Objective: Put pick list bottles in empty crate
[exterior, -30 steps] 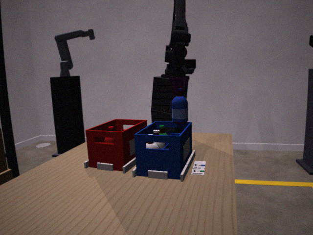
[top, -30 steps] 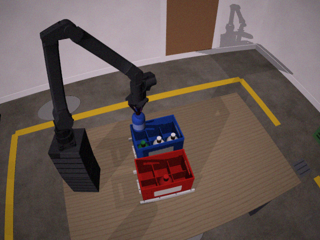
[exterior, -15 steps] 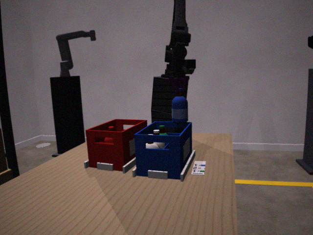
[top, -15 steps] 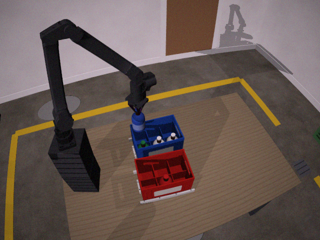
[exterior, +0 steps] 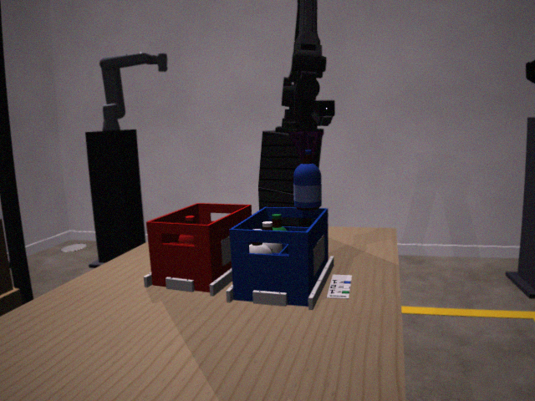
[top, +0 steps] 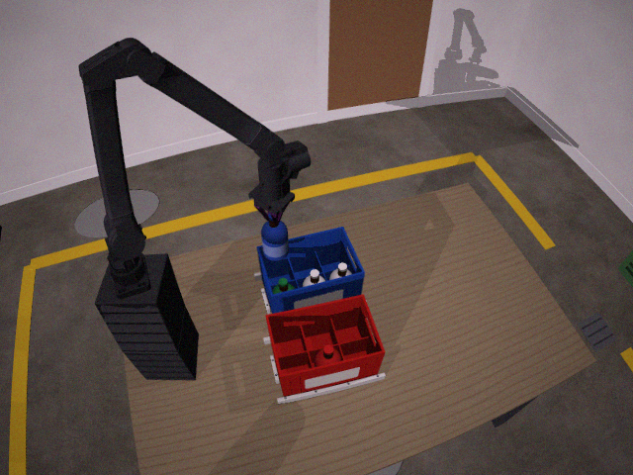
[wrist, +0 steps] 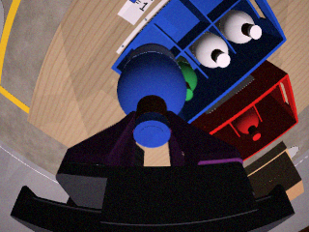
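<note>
Over blue crate (top: 316,297) (exterior: 270,276) (wrist: 193,113) | fingers (top: 263,210) (exterior: 317,137) clamped on blue bottle (top: 275,239) (exterior: 307,185) (wrist: 145,82) | pick list (exterior: 339,286) (wrist: 137,11): exterior shows three lines, wrist seemingly part

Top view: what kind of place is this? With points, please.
Likely a robot lab or test cell: an arm on a black pedestal (top: 178,327) beside a wooden table (top: 434,317) (exterior: 259,353), yellow floor tape (top: 378,177) (exterior: 466,312) around it, and another arm (exterior: 113,86) on its own stand in the exterior view.
</note>
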`<state>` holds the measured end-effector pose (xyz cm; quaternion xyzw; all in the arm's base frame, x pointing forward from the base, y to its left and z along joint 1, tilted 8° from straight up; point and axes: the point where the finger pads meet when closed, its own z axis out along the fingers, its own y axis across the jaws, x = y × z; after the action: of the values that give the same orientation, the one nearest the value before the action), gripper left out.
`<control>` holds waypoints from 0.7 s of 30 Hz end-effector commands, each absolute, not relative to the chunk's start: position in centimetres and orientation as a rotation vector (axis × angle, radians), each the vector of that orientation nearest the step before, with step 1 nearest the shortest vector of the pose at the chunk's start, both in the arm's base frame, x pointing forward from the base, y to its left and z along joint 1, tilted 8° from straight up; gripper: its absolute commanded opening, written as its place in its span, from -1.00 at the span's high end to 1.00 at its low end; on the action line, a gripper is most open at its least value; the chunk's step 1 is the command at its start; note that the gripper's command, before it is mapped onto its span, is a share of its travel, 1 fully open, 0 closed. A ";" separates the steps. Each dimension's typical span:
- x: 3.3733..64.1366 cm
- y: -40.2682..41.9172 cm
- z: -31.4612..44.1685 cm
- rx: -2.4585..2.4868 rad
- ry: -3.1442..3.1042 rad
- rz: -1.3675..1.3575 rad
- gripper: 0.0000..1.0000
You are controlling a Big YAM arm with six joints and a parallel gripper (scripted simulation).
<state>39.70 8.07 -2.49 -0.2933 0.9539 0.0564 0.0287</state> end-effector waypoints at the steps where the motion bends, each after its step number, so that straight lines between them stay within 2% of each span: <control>1: 43.3 7.7 0.8 -0.878 2.865 0.147 1.00; 21: 43.4 7.9 -0.8 -0.860 2.863 0.146 1.00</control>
<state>39.83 8.09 -2.91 -0.2934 0.9539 0.0564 0.0294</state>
